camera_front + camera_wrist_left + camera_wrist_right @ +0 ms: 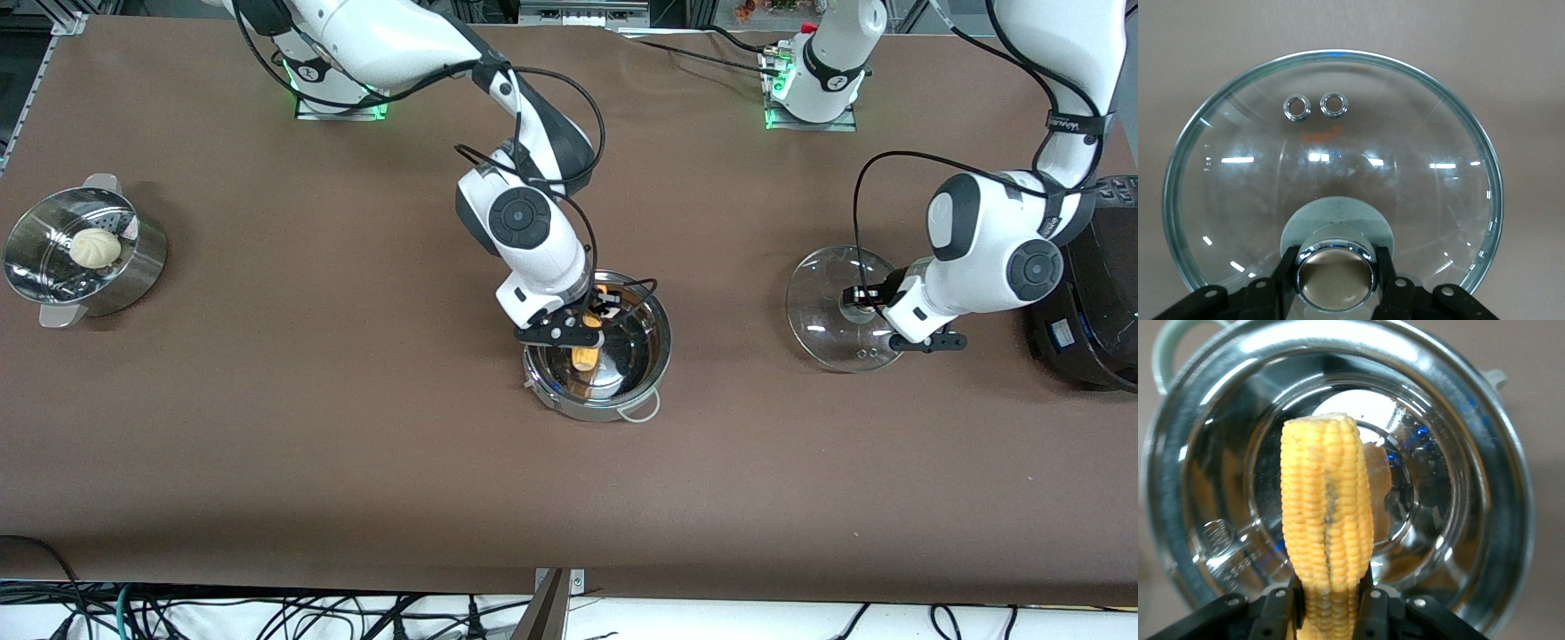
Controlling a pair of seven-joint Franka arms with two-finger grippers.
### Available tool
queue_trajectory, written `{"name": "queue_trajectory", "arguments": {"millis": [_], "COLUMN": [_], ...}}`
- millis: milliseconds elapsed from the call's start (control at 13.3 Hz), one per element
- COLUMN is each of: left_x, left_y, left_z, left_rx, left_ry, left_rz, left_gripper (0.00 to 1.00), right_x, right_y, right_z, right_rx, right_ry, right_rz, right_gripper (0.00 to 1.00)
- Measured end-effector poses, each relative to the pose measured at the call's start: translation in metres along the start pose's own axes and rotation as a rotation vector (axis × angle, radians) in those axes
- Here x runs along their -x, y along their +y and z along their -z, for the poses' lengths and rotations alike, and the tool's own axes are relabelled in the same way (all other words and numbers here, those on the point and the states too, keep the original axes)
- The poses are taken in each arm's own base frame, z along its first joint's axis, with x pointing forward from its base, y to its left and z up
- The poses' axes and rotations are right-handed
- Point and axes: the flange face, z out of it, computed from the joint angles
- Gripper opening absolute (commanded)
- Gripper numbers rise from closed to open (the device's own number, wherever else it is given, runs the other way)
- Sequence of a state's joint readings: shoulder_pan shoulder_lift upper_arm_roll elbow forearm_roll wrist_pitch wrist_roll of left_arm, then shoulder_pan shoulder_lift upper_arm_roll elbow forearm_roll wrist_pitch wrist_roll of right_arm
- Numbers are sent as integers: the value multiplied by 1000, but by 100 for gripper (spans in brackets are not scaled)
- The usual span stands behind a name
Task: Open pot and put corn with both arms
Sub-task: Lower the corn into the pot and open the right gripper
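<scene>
The steel pot stands open in the middle of the table. My right gripper is over it, shut on the yellow corn, which hangs inside the pot's rim. In the right wrist view the corn stands between the fingers above the pot's shiny bottom. The glass lid hangs above the table toward the left arm's end. My left gripper is shut on its knob. The lid's glass fills the left wrist view.
A steel steamer bowl with a white bun stands at the right arm's end of the table. A big black cooker stands at the left arm's end, close beside the left arm's wrist.
</scene>
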State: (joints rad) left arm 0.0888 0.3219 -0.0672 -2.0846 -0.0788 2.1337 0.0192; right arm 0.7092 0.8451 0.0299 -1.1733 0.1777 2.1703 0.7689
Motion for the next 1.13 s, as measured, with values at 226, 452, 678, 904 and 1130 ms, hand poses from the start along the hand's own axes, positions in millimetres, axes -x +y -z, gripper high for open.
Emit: {"name": "queue_trajectory", "arguments": {"millis": [226, 452, 678, 904, 1130], "left_x": [-2, -8, -11, -19, -15], "left_y": [0, 4, 3, -2, 11], "left_z": [-19, -45, -46, -22, 50], "left_rx": [-29, -62, -61, -58, -60], "left_ry": [-25, -38, -33, 8, 95], "left_rz": [13, 29, 31, 41, 26], "left_gripper": [0, 36, 95, 95, 95], "right_x": [-5, -5, -2, -1, -5], "right_y": [6, 4, -4, -8, -2], "right_z": [-25, -25, -16, 13, 73], "right_rx": [-5, 12, 48, 67, 129], "right_ry": [10, 29, 80, 74, 76], "right_rz": [-9, 16, 77, 84, 83], "right_gripper": [74, 100, 100, 100, 100]}}
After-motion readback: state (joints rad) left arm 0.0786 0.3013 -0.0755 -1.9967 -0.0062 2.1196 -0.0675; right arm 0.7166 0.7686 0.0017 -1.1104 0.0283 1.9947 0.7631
